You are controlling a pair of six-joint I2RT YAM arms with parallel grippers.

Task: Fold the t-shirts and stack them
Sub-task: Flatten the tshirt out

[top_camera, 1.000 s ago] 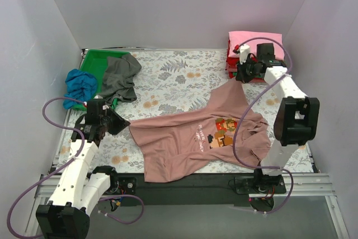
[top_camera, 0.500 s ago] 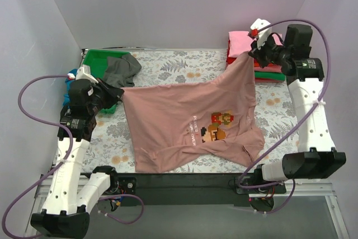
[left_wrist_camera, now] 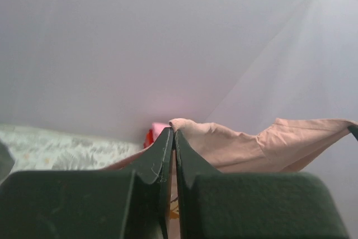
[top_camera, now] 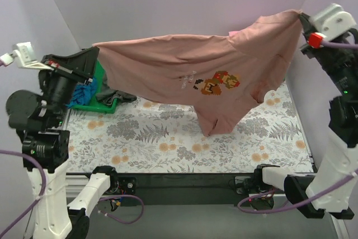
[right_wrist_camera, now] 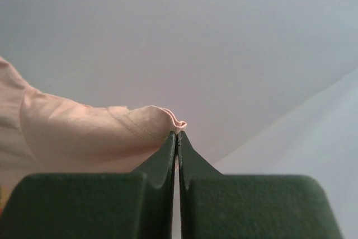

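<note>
1. Two end effectors hold the pink tee (top_camera: 184, 62) in the air. The left end effector (top_camera: 94, 54) is pinched together on one corner and the right end effector (top_camera: 302, 16) on the other. Both wrist views show cloth caught between closed tips.
2. Stretched between them, the tee hangs above the counter (top_camera: 168, 144) with its graphic (top_camera: 215, 82) facing the top camera. The top edge is nearly taut. The lower part droops in a bunched point toward mid-counter, and whether it touches the counter cannot be told.
3. The step in hand looks like spreading the tee so it can be laid flat before folding.
4. To do it well, lower both ends at an even pace with the same pull between them, so the top edge does not sag.
5. Let the hanging point land first. Then draw the held edge away from it so the cloth unrolls flat instead of piling on itself.
6. Aim for open counter, well apart from the tray (top_camera: 89, 106) and the grey tee (top_camera: 114, 94) at the left.
7. Neither grip should open until the held edge rests on the counter. A corner let go early would probably drop in a heap.
</note>
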